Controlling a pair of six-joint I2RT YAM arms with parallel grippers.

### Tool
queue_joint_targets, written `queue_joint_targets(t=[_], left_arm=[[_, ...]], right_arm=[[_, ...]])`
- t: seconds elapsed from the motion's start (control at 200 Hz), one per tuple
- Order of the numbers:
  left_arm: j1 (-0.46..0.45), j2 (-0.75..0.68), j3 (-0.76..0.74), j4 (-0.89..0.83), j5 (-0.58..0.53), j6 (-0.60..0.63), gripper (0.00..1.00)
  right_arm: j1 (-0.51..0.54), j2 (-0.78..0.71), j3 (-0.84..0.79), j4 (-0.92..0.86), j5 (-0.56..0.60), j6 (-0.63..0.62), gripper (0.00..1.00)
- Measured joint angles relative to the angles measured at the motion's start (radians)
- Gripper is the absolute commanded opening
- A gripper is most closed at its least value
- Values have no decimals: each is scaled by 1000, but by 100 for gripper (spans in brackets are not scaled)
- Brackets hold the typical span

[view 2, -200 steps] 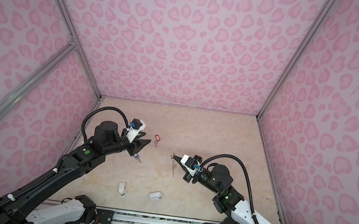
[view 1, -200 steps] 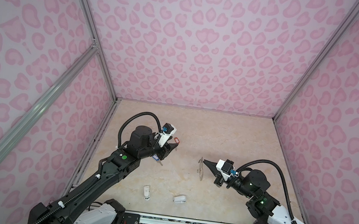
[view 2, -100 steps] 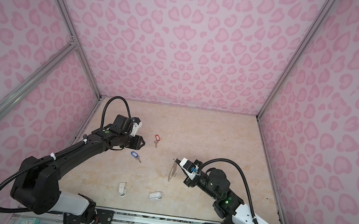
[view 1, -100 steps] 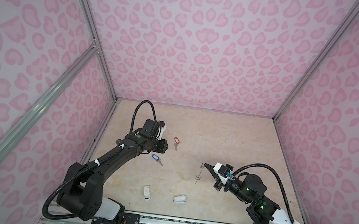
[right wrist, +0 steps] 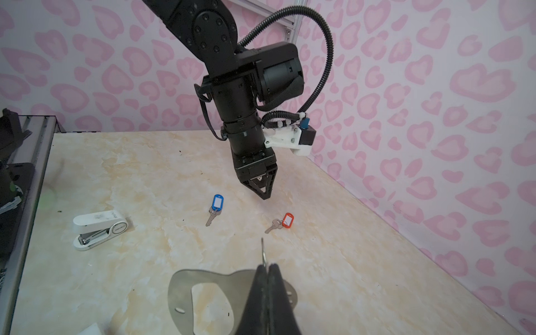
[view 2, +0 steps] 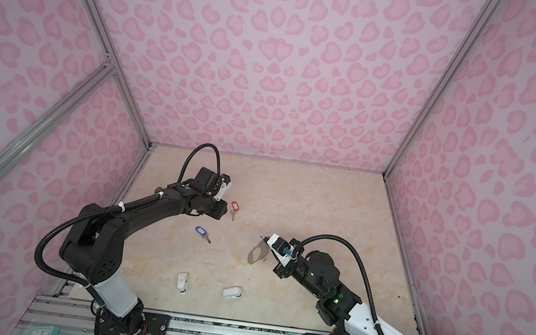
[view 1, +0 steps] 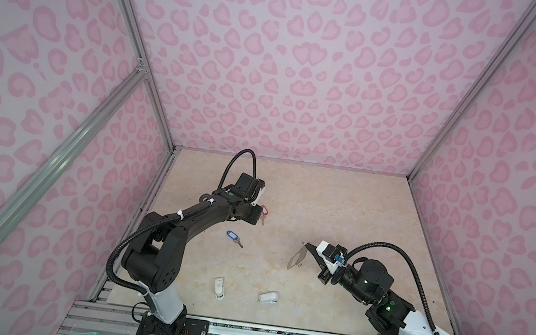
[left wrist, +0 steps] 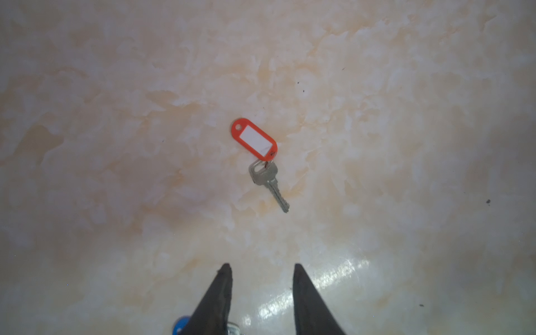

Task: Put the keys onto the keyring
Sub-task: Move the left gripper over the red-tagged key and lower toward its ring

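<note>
Two small silver metal keys lie flat on the glossy marbled beige worktop (view 1: 342,214) in both top views. The orange-red-tagged key (view 1: 264,210) is just beside the left jaws and the blue-tagged key (view 1: 232,235) lies nearer the front. Both are well apart from the keyring (view 1: 296,259), a flat grey D-shaped metal plate with an oval cutout, which the right jaws hold tilted. Whether its lower edge touches the worktop I cannot tell. Two white plastic staplers (view 1: 220,283) sit near the front rail, and pink patterned walls (view 1: 308,74) close in three sides, leaving open floor between the arms.

In the left wrist view the left jaws stand spread with nothing between them, short of the orange-red-tagged key (left wrist: 268,181). Key and tag look light. The blade lies flush on the shiny surface and would likely skid under a pinch, so the thicker oval tag (left wrist: 254,139) seems the surer hold.

In the right wrist view the right jaws are pressed together on the keyring's small wire ring (right wrist: 263,252), which stands up past the tips. The plate looks thin and stiff, and it may swivel in so narrow a pinch when a key is pushed on
</note>
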Motion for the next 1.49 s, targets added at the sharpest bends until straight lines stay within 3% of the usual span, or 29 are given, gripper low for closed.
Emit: queue_joint_targets(t=[0.255, 0.56, 1.495], left_arm=[[-2, 120, 83, 69, 50, 146, 32], [-2, 217, 165, 74, 86, 191, 28], [-23, 325, 262, -55, 8, 112, 25]], right_arm=[[-2, -25, 2, -45, 23, -3, 0], [-24, -19, 9, -76, 2, -11, 0], [-52, 24, 24, -74, -66, -7, 0]])
